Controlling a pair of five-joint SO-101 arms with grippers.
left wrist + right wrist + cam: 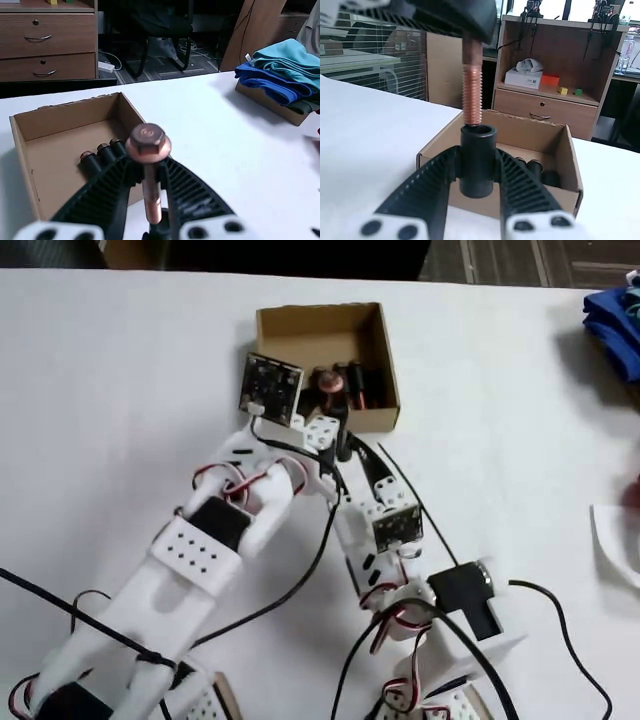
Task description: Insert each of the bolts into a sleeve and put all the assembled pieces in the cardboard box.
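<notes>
Glossy coppery metal bolt (pixel 148 144), threaded; sleeve (pixel 477 167) smooth matt black; box (pixel 65 117) matt cardboard; fingers (pixel 426 189) ribbed matt plastic.

You are working in a room that is looking like an office used as a small lab. Behind the white table (pixel 120 390), a wooden drawer cabinet (pixel 47 45) is standing near a chair (pixel 165 22). On another side, an open wooden shelf unit (pixel 552 102) is holding a tissue box (pixel 525 77), small coloured blocks (pixel 563 90) and cables (pixel 529 10), with window blinds (pixel 375 45) hanging nearby. Folded clothes (pixel 282 70) are lying near the table's edge.
</notes>
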